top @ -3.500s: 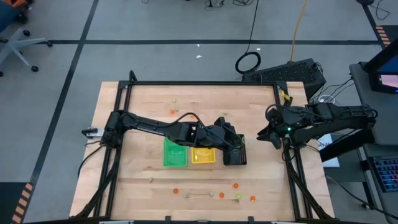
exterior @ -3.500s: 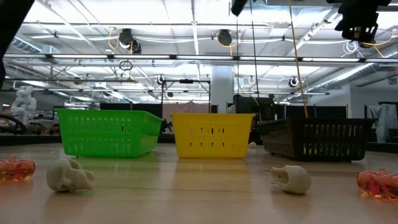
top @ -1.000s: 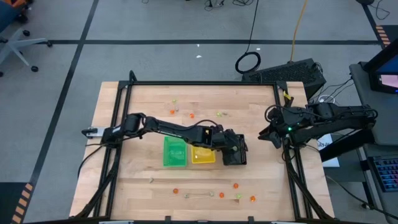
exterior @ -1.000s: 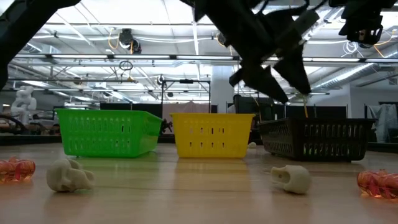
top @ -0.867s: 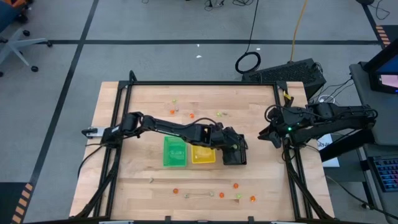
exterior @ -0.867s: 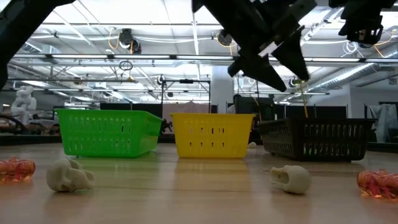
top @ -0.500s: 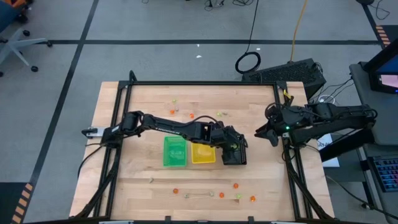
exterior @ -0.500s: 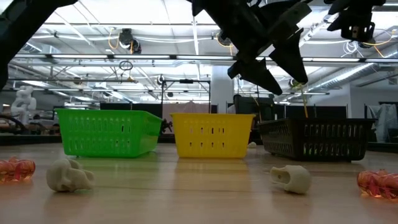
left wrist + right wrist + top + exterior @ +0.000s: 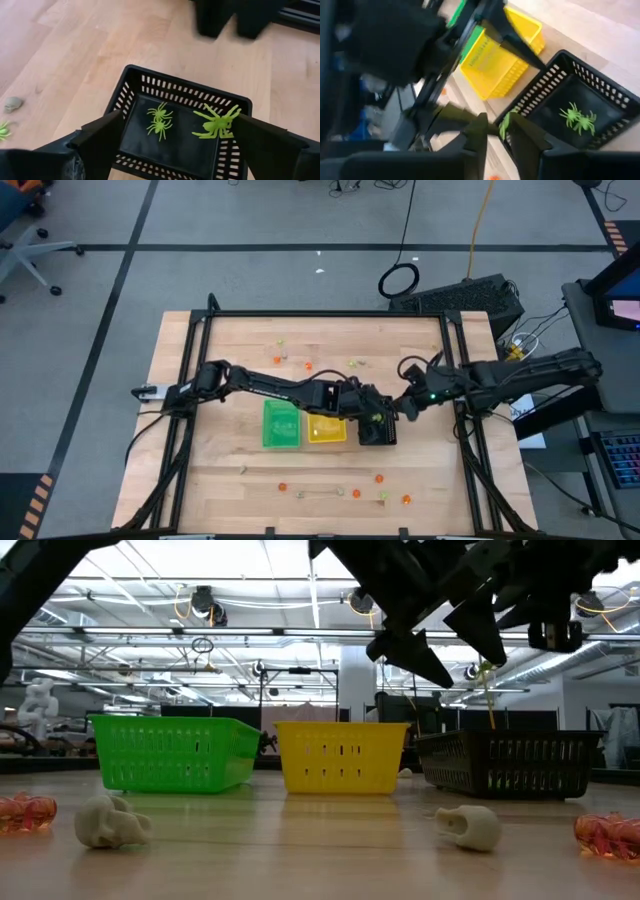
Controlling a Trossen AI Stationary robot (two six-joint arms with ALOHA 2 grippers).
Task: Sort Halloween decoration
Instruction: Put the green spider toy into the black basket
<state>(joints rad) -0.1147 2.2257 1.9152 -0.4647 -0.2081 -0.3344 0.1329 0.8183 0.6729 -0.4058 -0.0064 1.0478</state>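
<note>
Yellow-green spider [image 9: 216, 123] hung between the spread left claw [image 9: 175, 135], black tray [image 9: 131, 90] directly beneath. Right claw [image 9: 406, 406] sat at its 3 o'clock; grip unclear.

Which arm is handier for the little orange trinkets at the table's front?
Probably the left: the left gripper hangs open, a spider clinging to one finger, over the black slotted plastic tray, near the orange trinkets. The right gripper hovers beside that tray, no nearer.

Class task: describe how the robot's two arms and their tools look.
Both arms are dark, slim and jointed. The left tool has two flat, black, wedge-shaped fingers. The right tool has similar tapered black fingers, and a small green light glows near the right arm's wrist.
</note>
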